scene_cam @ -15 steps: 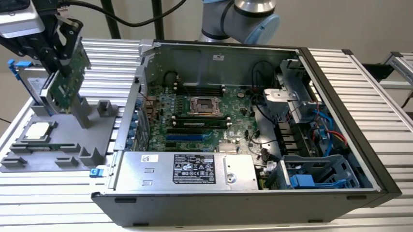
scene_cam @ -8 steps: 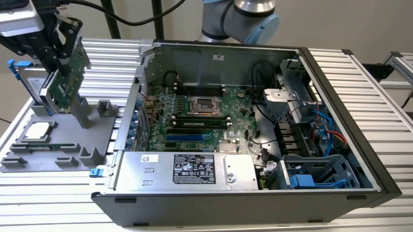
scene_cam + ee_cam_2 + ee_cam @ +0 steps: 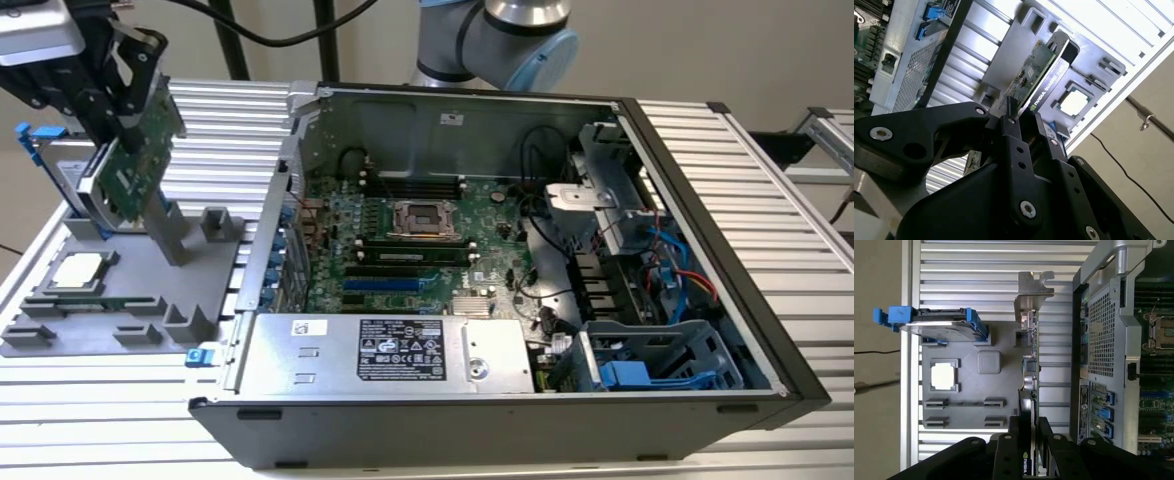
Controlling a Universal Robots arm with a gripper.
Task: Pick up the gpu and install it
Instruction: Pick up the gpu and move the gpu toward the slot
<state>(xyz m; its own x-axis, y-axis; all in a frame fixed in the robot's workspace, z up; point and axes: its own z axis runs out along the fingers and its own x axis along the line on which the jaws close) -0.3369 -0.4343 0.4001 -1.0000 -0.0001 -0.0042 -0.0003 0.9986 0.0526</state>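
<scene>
The gripper [image 3: 1024, 116] pinches the gpu [image 3: 1031, 75] between its fingers; the card reaches from them toward the gray holder [image 3: 1004, 390] below. The grasp seems done. Farther off, the open case [image 3: 441, 430] has no card; installing is not yet done.

White lettering runs along the black cooler edge of the gpu [image 3: 1032, 75] in the second wrist view, while in the exterior view a black label [image 3: 407, 350] of white print, too small to read, sits on the power supply [image 3: 274, 360] at the computer case's [image 3: 467, 430] near edge.
</scene>
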